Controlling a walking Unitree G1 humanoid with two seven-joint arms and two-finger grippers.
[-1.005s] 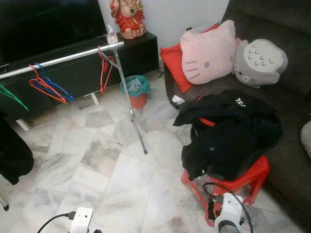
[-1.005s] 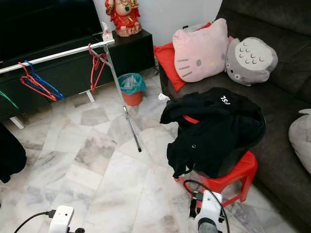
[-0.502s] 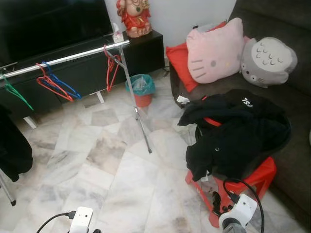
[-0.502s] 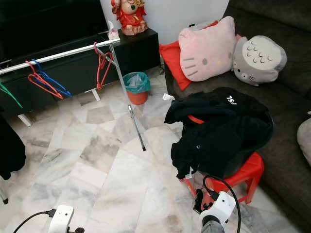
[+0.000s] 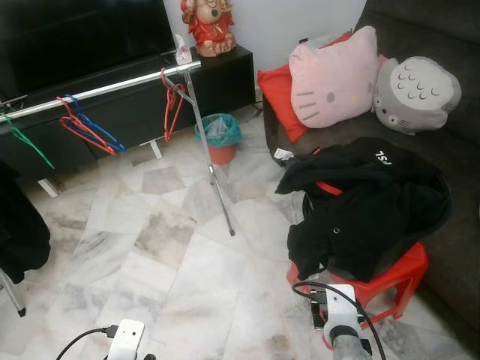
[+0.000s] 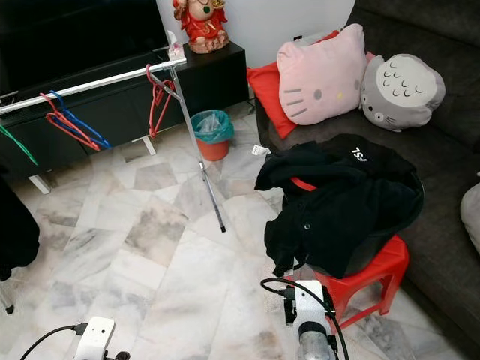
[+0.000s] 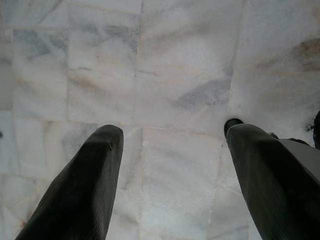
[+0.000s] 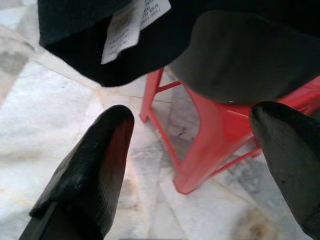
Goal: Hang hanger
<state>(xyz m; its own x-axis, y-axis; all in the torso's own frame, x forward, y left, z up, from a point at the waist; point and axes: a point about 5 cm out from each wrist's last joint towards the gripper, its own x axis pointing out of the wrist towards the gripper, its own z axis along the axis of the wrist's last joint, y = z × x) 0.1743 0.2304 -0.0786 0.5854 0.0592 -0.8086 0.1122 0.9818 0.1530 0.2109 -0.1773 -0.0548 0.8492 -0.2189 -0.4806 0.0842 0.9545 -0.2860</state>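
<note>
A black garment [image 5: 367, 206] is heaped on a red plastic stool [image 5: 397, 274], with a red hanger's edge [image 5: 328, 187] showing in its folds. My right gripper [image 8: 192, 114] is open, low in front of the stool, facing a stool leg and the garment's hem with its white label [image 8: 132, 25]. The right wrist [image 5: 341, 311] shows at the stool's near corner. Over the bare marble floor [image 7: 170, 75] my left gripper [image 7: 172, 132] is open and holds nothing. A silver rail [image 5: 105, 88] at the far left carries red and blue hangers [image 5: 86, 129], a green hanger [image 5: 26, 142] and another red hanger [image 5: 172, 105].
The rail's slanted leg [image 5: 217, 187] reaches the floor mid-room. A teal-lined bin [image 5: 218, 139] stands behind it by a black TV cabinet [image 5: 217, 79]. A dark sofa [image 5: 450, 172] with cushions fills the right. Black clothing [image 5: 19, 232] hangs at the far left.
My right wrist has moved left and a little up, turning toward the stool. The head view has shifted slightly; the garment, the stool and the hangers have stayed put.
</note>
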